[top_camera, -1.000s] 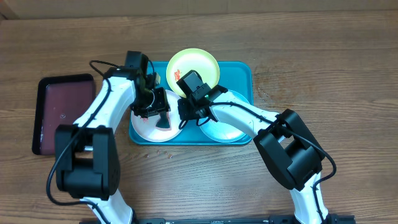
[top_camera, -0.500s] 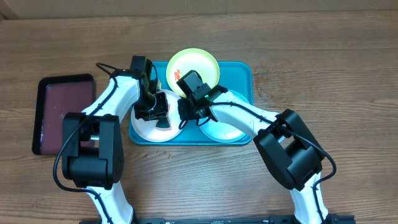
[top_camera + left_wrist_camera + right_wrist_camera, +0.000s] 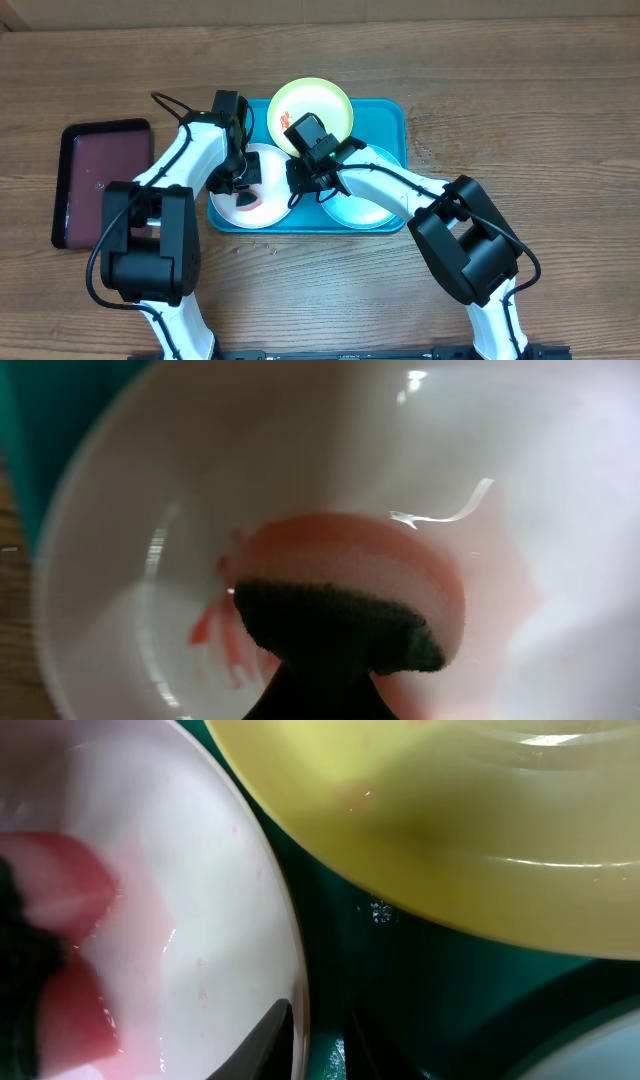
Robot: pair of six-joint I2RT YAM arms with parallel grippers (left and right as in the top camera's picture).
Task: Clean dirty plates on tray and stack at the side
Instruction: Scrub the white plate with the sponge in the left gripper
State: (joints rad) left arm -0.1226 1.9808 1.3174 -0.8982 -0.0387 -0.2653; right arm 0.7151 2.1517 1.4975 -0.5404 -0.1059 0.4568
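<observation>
Worktop: brown wood-grain worktop (image 3: 520, 100) carrying both trays and both arms.
Tray: the turquoise tray (image 3: 392, 120) lies at the middle of the worktop, between the two arms, with all three plates on it.
White plate: the white plate (image 3: 265, 212) sits in the tray's left half, directly under the left tool and just left of the right tool.
Yellow-green plate: the yellow-green plate (image 3: 325, 100) is at the tray's far edge, overhanging the rim. It has an orange-red smear (image 3: 298, 118) on its left side and lies just beyond the right tool.
Mint-blue plate: the mint-blue plate (image 3: 358, 212) is in the tray's right half, largely hidden under the right arm.
Left tool: the left tool (image 3: 243, 190) points down into the white plate with its jaws brought together, pinching a sponge.
Sponge: the sponge (image 3: 350, 575) is pink with a black scouring pad. It presses on the plate's floor, with red streaks (image 3: 215, 635) beside it and a pink film around it.
Right tool: the right tool (image 3: 298, 183) is at the white plate's right rim. One dark finger (image 3: 268, 1035) lies on the inner side of that rim and the other finger cannot be made out. I cannot tell whether it is clamped on the rim.
Maroon tray: a smaller maroon tray (image 3: 100, 185) with a black rim lies well to the left, apart from the turquoise tray.
</observation>
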